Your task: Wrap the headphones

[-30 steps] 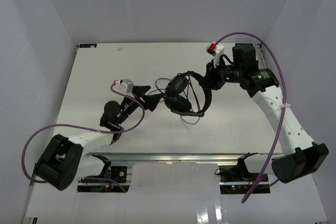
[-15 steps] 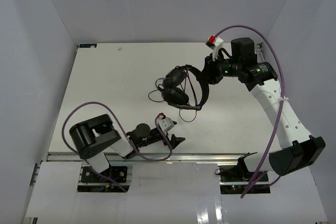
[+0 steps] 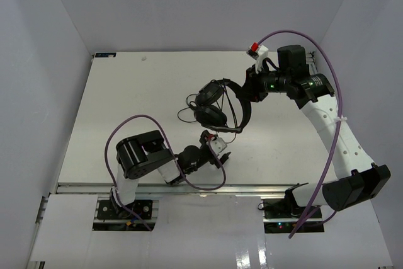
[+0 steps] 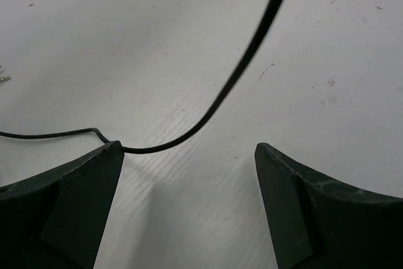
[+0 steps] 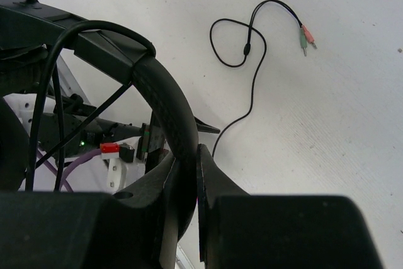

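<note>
**Top view:** shows headphones right of centre over the white table, with the headband pinched at its far right end by the right gripper. Puts the left gripper just near of the earcups.

**Left wrist view:** shows left fingers spread, with the thin black cord curving between them over the table.

**Right wrist view:** shows right fingers pressed on the headband, and the cord looping across the table to two small plugs.
</note>
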